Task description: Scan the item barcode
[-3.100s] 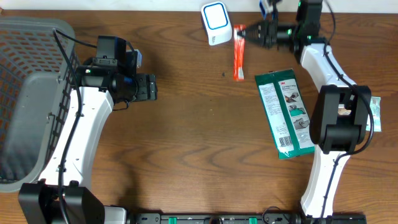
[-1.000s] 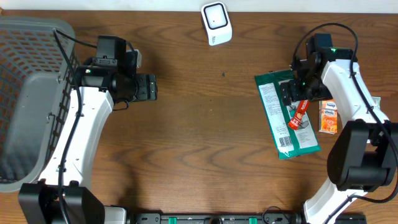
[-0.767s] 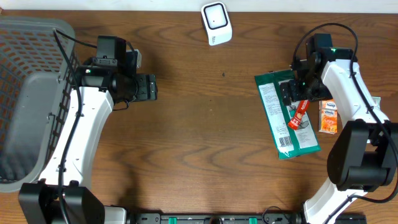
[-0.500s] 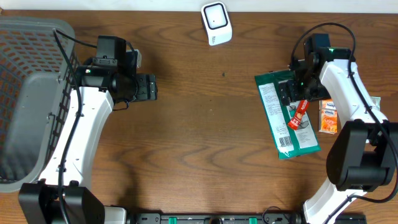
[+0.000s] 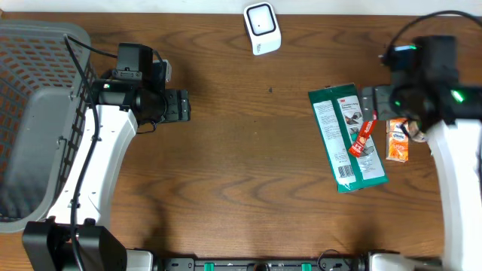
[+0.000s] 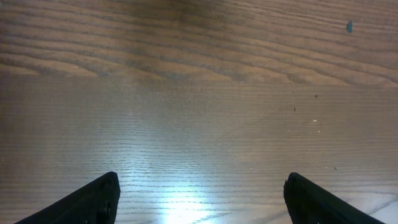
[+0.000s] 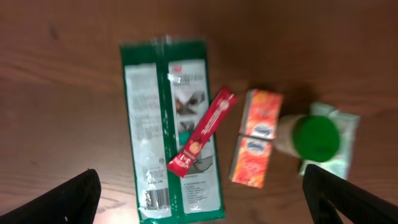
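We see the thin red stick sachet [image 7: 202, 132] lying slantwise on top of the flat green plastic packet [image 7: 163, 99], on the right side of the brown wooden table [image 5: 248, 173]. Our right gripper [image 7: 200, 186] hangs above it with its two dark fingers spread wide and nothing between them. Just beside the packet lies a small orange carton [image 7: 255, 138], and next to that a jar with a round green lid [image 7: 314, 138] over a pale green wrapped pack [image 7: 339, 121]; the wrist view is too soft for us to tell whether they touch. The white barcode scanner [image 5: 261, 28] stands at the far edge, well apart from the sachet. Our left gripper [image 6: 202, 193] hovers over bare wood, fingers open and empty, near the grey mesh basket [image 5: 30, 53]
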